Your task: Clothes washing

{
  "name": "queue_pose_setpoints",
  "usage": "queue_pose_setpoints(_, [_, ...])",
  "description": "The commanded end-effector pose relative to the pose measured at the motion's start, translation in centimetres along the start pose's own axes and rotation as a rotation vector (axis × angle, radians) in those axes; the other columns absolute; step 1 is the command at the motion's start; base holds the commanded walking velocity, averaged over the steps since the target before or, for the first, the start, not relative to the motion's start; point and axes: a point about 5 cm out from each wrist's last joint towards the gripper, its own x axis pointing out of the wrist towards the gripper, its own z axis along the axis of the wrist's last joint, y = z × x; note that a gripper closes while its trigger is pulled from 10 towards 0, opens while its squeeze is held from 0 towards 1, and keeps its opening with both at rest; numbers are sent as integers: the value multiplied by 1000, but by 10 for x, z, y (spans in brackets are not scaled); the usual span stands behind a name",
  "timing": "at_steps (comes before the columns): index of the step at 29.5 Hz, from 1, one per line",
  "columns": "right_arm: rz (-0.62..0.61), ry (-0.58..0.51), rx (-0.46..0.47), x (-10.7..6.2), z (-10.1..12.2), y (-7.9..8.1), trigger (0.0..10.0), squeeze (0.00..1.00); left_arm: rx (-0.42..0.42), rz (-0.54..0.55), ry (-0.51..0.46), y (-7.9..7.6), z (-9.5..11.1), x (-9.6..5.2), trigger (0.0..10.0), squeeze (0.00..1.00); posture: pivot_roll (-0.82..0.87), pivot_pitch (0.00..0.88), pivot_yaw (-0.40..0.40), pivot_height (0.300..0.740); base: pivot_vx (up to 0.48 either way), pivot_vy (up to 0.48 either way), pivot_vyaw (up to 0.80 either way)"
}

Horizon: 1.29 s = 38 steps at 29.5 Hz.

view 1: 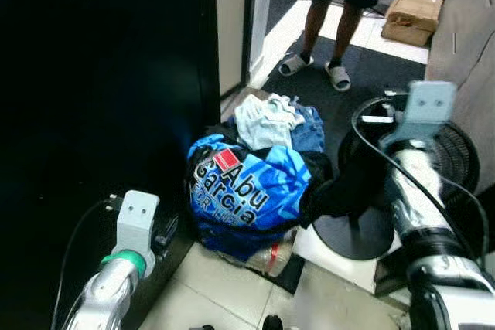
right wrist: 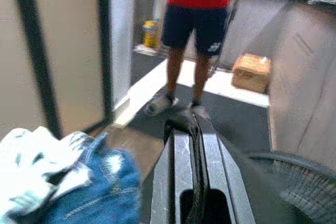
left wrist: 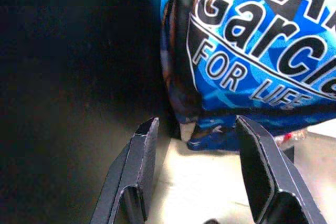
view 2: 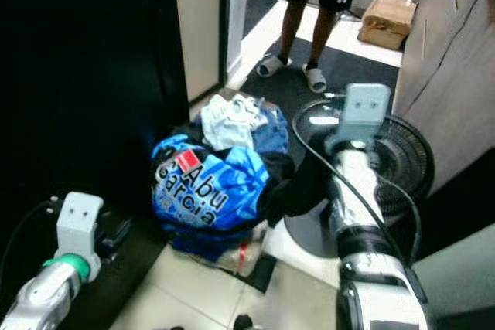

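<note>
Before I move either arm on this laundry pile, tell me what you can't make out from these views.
- Black garment: the right gripper is shut on it, but its shape blends into the fan base.
- Bottom of the blue shirt: clothes beneath are covered by it.
- Dark panel on the left: too dark in head and left wrist views.
- Person: cut off by the top edge.
- Left gripper, open: nothing between its fingers.

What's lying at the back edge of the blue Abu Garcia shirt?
A pale crumpled garment sits at the back edge of the blue shirt, with blue denim beside it and a black cloth trailing off to the right gripper. Whatever lies underneath is covered.
</note>
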Motion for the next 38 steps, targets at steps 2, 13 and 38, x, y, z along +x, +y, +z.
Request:
queue_pose_setpoints(2, [52,52,-15,4,-5,22,10000,0,6,16,38,2,-8,-10,10000,0,234,253,24,740,0,0,0])
queue_pose_setpoints(13, [130,-20,81,12,11,49,10000,0,-15,82,63,5,-17,-30,10000,0,263,260,-11,740,0,0,0])
queue_pose_setpoints(38, [85,165,27,-5,-31,32,10000,0,56,-87,47,-28,5,40,10000,0,171,279,9,740,0,0,0])
